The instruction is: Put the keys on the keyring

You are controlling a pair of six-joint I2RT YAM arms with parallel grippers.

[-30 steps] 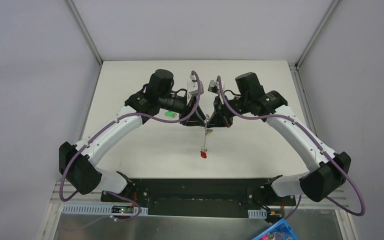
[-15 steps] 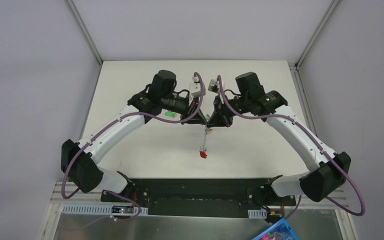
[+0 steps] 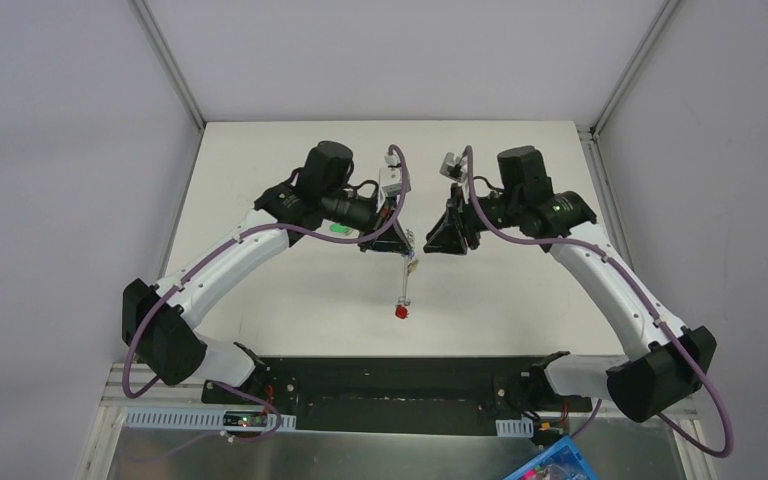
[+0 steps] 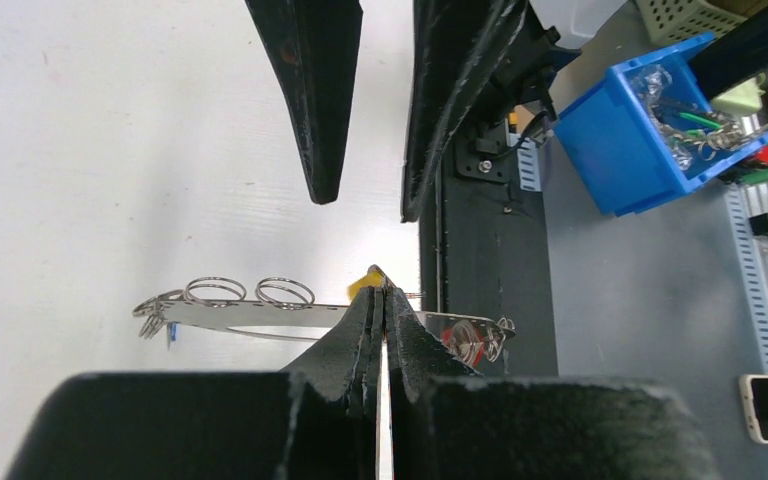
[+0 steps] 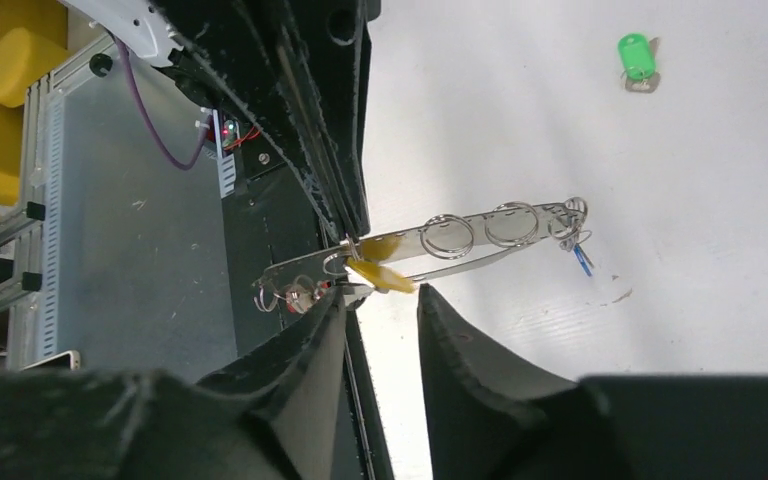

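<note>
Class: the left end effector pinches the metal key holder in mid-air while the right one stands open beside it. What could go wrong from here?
1. Only the tips of the left end effector clamp the key holder, so it could swing or slip out.
2. The yellow key sits right at the grip. Whether it is fully threaded is unclear, and with the right end effector open it might drop.
</note>
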